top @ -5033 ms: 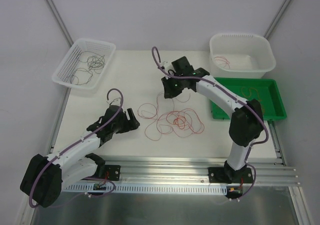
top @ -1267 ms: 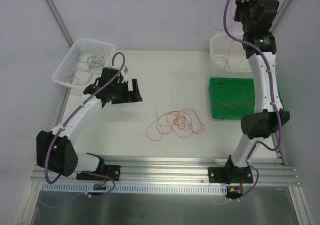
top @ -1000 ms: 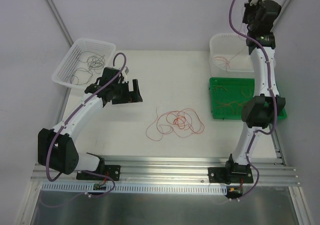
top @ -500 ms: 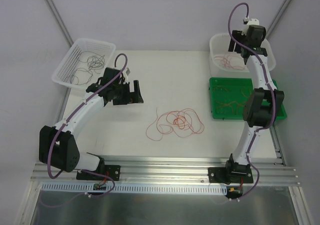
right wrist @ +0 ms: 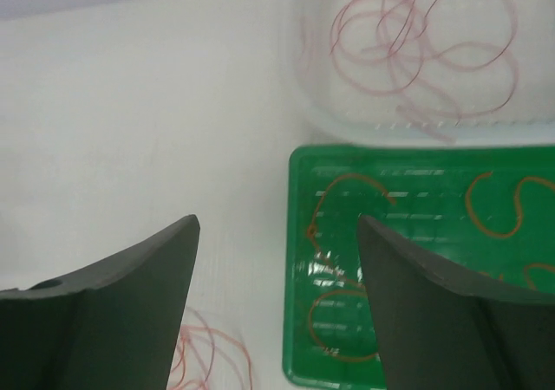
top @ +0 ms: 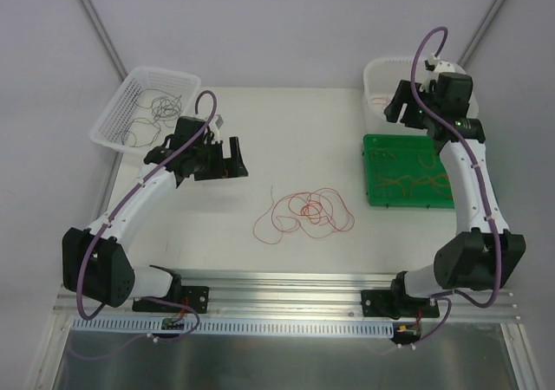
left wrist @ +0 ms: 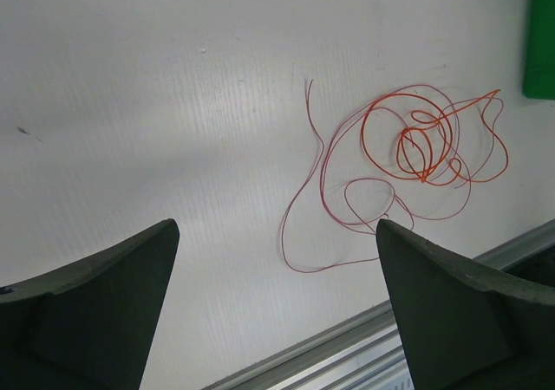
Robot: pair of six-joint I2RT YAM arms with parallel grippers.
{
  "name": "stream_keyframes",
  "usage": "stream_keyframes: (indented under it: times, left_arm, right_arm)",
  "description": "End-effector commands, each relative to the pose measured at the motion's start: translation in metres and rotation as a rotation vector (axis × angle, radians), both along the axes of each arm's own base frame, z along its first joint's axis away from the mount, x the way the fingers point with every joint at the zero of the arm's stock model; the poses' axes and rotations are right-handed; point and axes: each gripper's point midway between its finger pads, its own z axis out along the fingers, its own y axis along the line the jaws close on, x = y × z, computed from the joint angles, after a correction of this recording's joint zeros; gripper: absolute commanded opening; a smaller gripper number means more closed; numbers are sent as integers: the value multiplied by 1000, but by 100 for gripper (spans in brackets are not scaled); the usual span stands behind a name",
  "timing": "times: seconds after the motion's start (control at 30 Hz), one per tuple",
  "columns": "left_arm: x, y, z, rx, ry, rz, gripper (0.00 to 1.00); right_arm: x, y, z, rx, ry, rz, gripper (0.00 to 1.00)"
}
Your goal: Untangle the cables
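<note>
At the far left corner of the desk (top: 295, 130), a white mesh basket (top: 108, 130) with a few dark cables (top: 156, 108) looped inside. Just right of it, over bare desk, the left hand (top: 234, 158), spread as wide as can be, nothing between its fingers (left wrist: 87, 308). Ahead of that hand in the left wrist view, and near the middle of the desk from above, the tangle of cables (top: 303, 212): thin red and orange loops lying flat, crossing over one another, one loose end trailing off to the left, touched by neither hand. Further right, a green tray (top: 368, 173) with several orange cables (top: 408, 180) lying in it, and just behind it a white tub (top: 375, 71) with red cables (right wrist: 416, 43) curled on its bottom. Up over the near left corner of the tub and the far left corner of the tray, the right hand (top: 399, 108), parted wide and empty, its fingers (right wrist: 451, 312) framing tray, tub and bare desk in the right wrist view
</note>
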Motion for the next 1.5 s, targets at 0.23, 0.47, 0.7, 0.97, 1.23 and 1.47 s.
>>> stream_keyframes:
  times: [0.23,0.47,0.7,0.97,1.23,1.47]
  left_arm:
    - [0,8,8,15,-40,11,99]
    - [8,26,9,65,-64,99,99]
    - [19,64,12,68,-67,247,99]
    - [21,74,11,57,-59,277,99]
    - [21,74,10,43,-51,273,99]
    - [22,73,11,38,-53,270,99]
  right_arm:
    - [-85,111,-90,-1,264,316,74]
    - [-153,219,-132,-80,365,581,75]
    - [-203,299,-180,-135,429,625,77]
    - [-215,318,-250,-242,553,608,75]
    - [-221,325,-280,-302,587,634,49]
    - [-221,333,-263,-321,541,680,1]
